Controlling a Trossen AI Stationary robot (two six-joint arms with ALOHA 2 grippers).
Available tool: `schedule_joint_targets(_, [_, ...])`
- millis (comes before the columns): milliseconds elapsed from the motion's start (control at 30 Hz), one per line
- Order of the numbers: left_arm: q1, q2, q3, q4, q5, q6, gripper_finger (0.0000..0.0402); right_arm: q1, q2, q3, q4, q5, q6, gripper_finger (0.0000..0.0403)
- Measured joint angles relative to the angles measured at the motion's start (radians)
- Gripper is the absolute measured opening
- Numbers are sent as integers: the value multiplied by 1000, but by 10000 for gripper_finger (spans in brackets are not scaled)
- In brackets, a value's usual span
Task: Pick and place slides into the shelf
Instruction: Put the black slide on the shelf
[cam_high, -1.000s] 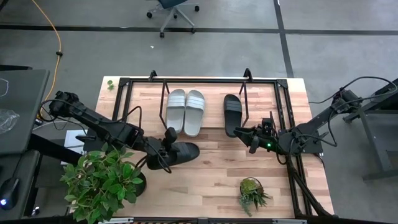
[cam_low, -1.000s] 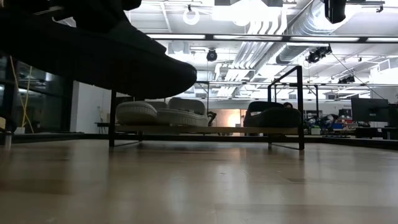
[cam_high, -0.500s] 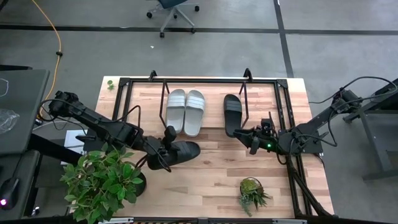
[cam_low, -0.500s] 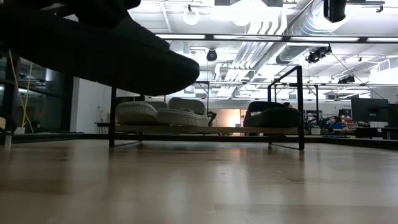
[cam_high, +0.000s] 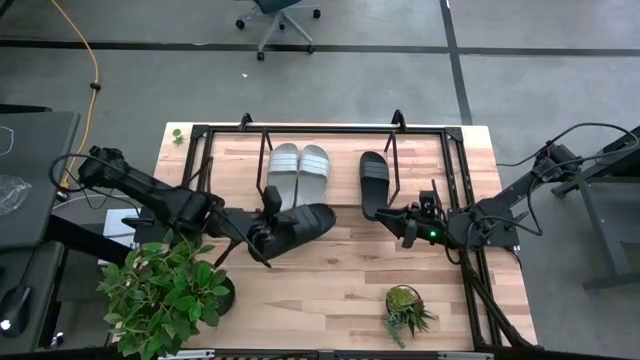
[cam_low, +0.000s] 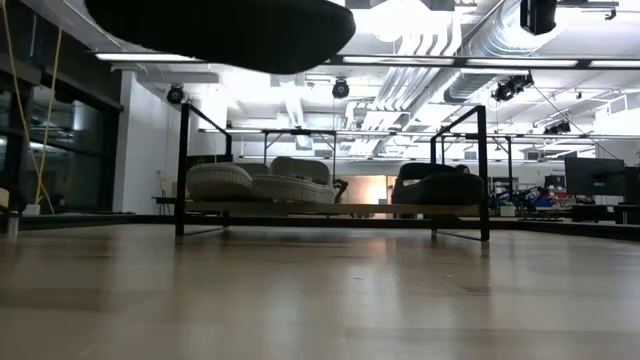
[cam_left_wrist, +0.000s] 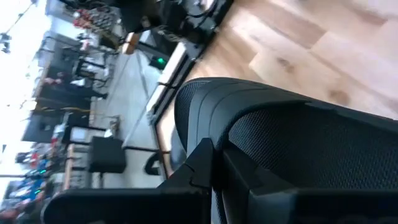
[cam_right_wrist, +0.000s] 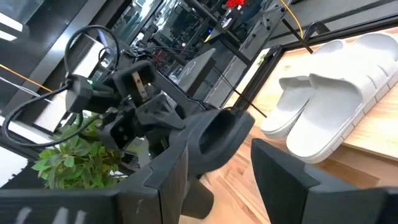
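My left gripper (cam_high: 262, 234) is shut on a black slide (cam_high: 300, 222) and carries it in the air over the table's middle, just in front of the shelf (cam_high: 215, 132). The low view shows this slide (cam_low: 230, 25) high above the wood. The light grey pair (cam_high: 300, 178) and the other black slide (cam_high: 373, 183) rest sole down on the shelf's wood base. My right gripper (cam_high: 405, 222) waits open near the shelf's right side, touching nothing. In the right wrist view its two fingers stand apart (cam_right_wrist: 217, 186). My left gripper holds the black slide by its side edge at the strap, near mid-length, coming at it roughly level from the left. In the left wrist view a finger (cam_left_wrist: 205, 165) lies against the strap's edge (cam_left_wrist: 249, 134); the rest of the contact is hidden. The slide is lifted clear and roughly level.
A large potted plant (cam_high: 165, 290) stands at the near left corner, close under the left arm. A small plant (cam_high: 405, 310) stands near the front edge on the right. Free shelf base lies between the grey pair and the black slide (cam_high: 343, 175).
The left gripper has risen and moved toward the far edge and the right, carrying the black slide with it. In the low view the slide has climbed to the picture's top. Its right end has swung toward the shelf. The right arm has kept still.
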Motion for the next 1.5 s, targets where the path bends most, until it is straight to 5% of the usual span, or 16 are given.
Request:
schedule_joint_targets(700, [252, 1, 175, -27, 35, 75, 5, -81, 81, 0, 259, -63, -61, 179])
schedule_joint_targets(1000, [263, 10, 197, -27, 54, 129, 5, -191, 220, 0, 452, -223, -61, 221])
schedule_joint_targets(1500, [261, 63, 196, 25, 57, 179, 5, -289, 350, 13, 660, -300, -42, 259])
